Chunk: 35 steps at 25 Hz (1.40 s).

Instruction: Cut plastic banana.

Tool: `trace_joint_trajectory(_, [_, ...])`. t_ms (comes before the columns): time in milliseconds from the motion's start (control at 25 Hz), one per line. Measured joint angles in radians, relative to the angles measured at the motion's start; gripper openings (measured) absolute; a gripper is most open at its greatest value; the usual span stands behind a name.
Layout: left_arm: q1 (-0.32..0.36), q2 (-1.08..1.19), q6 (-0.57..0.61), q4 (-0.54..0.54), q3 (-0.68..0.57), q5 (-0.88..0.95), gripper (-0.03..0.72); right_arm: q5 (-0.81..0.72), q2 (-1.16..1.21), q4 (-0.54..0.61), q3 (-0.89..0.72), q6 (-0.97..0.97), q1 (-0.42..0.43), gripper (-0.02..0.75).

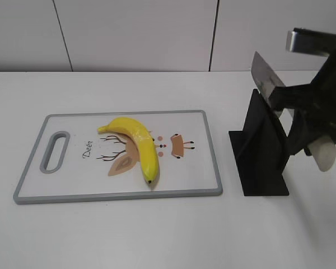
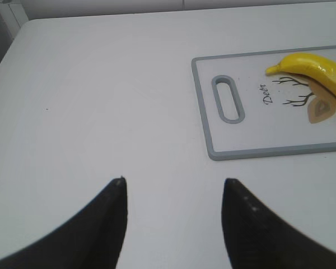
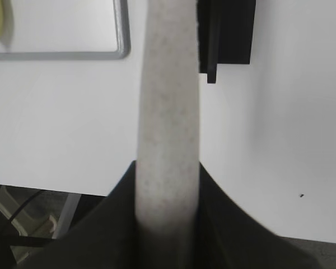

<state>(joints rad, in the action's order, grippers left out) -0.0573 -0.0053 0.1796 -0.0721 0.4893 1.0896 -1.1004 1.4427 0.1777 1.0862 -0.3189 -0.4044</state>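
Note:
The yellow plastic banana (image 1: pixel 135 141) lies on the white, grey-rimmed cutting board (image 1: pixel 73 193), stem to the back left, dark tip toward the front. It also shows in the left wrist view (image 2: pixel 313 68). My right gripper (image 3: pixel 167 179) is shut on the pale handle of a knife (image 3: pixel 168 112). In the exterior view the knife's steel blade (image 1: pixel 264 75) sticks up above the black knife stand (image 1: pixel 263 151), right of the board. My left gripper (image 2: pixel 173 188) is open and empty over bare table, left of the board; it is out of the exterior view.
The cutting board's handle slot (image 2: pixel 228 98) faces my left gripper. The black stand (image 3: pixel 227 33) sits just right of the board's right edge (image 3: pixel 121 33). The table's front edge and a frame below it show in the right wrist view (image 3: pixel 39 193). A tiled wall stands behind.

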Motion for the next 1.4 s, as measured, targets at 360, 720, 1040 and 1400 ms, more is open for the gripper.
trace_joint_trajectory(360, [0.000, 0.000, 0.000, 0.000, 0.000, 0.000, 0.504, -0.079, -0.049, -0.041, 0.228, 0.065, 0.000, 0.170])
trace_joint_trajectory(720, [0.000, 0.003, 0.008, 0.000, 0.020, -0.065, 0.504, -0.121, -0.013, -0.043, 0.363, 0.443, 0.000, 0.170])
trace_joint_trajectory(1040, [0.000, 0.243, 0.139, -0.029, 0.100, -0.222, 0.504, -0.116, 0.063, -0.048, 0.411, 0.878, 0.000, 0.170])
trace_joint_trajectory(1400, [0.000, 0.705, 0.607, -0.261, 0.262, -0.359, 0.504, -0.105, 0.232, -0.052, 0.453, 1.324, 0.000, 0.170])
